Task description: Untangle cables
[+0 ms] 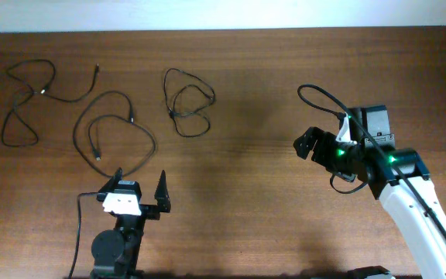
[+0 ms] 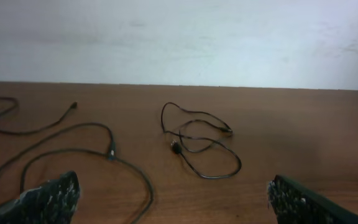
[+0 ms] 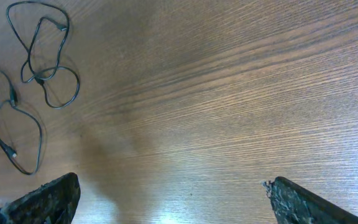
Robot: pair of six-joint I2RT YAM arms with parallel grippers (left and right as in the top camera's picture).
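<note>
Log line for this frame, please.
cables: three separate loops on table | left gripper: jaws open, empty | right gripper: jaws open, empty

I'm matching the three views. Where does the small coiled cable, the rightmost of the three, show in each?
Overhead: the coiled cable lies in the upper half, left of centre.
Left wrist: it lies at the picture's centre.
Right wrist: it lies in the top left corner.
Shared landmark: the larger looped cable beside it shows in all three views.
</note>
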